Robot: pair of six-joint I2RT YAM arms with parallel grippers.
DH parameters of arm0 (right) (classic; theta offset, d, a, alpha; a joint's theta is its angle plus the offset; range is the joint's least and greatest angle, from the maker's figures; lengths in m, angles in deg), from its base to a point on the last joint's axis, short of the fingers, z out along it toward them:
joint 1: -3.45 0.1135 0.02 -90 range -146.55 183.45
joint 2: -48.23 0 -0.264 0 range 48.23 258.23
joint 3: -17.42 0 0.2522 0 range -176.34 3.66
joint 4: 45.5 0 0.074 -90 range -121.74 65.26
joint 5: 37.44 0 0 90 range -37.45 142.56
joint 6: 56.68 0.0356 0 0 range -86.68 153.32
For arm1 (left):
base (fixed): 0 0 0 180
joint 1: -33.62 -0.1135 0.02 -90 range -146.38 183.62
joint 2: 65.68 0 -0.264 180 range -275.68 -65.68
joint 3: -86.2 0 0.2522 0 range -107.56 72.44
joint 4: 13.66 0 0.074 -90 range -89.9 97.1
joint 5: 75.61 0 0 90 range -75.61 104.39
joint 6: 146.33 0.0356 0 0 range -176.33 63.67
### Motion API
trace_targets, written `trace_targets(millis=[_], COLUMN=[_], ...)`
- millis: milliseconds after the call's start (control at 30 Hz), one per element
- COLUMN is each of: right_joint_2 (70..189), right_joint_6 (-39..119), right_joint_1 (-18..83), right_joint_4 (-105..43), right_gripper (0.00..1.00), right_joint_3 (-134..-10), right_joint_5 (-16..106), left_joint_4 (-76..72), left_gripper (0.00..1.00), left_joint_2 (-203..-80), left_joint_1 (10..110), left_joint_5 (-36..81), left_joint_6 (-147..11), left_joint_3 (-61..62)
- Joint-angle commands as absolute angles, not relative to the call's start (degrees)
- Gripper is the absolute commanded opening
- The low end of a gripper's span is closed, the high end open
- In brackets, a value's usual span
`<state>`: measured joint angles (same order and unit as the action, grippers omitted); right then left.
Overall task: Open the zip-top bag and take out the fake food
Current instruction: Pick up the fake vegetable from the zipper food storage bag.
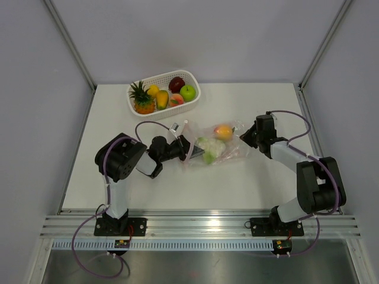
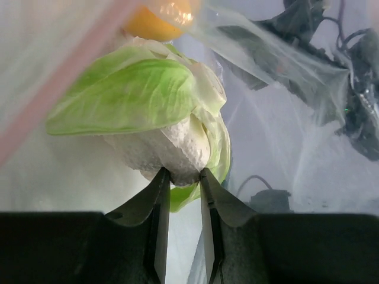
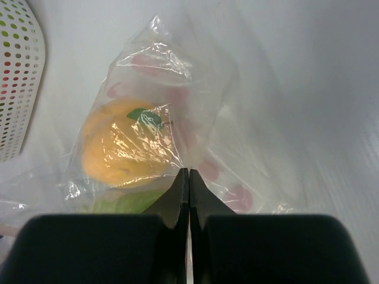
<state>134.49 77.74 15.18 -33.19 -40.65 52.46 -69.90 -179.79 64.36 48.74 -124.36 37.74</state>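
Note:
The clear zip-top bag [image 1: 235,149] lies at mid-table with its pink zip strip [image 2: 59,83] at the left end. Inside it are a white cauliflower [image 1: 209,148] with green leaves and an orange [image 1: 222,131]. My left gripper [image 1: 186,149] reaches into the bag's mouth. In the left wrist view its gripper [image 2: 185,173] pinches the cauliflower's [image 2: 172,148] white base between both fingertips, with the orange [image 2: 160,18] behind. My right gripper [image 1: 244,137] is shut on the bag's far end; in the right wrist view, the gripper [image 3: 189,171] clamps the plastic [image 3: 237,118] beside the orange [image 3: 121,148].
A white perforated basket [image 1: 177,109] stands at the back, left of centre, holding a pineapple [image 1: 142,99], a green apple [image 1: 188,92], a dark red piece [image 1: 176,83] and yellow pieces. The basket's wall [image 3: 15,89] shows at the left of the right wrist view.

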Motion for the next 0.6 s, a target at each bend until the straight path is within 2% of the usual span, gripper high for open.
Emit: trace_targets(millis=[0,400,567], right_joint_2=[132.3,127.6,124.7], right_joint_6=[78.2,79.2,80.8], right_joint_1=[11.9,9.5,9.5], right_joint_4=[-34.2,-33.7,-32.0], right_gripper=[0.0,0.0,0.0], right_joint_3=[-39.5,-36.7,-35.1], right_joint_5=[54.6,60.5,67.7], left_joint_4=[-76.6,-78.9,-79.3], left_gripper=[0.0,0.0,0.0], left_joint_2=[-176.8,-175.3,-174.4], left_joint_1=[63.2,61.0,60.1], left_joint_5=[50.4,51.7,52.2], left_joint_6=[-124.8,-126.4,-126.8], left_joint_3=[38.6,39.7,40.6])
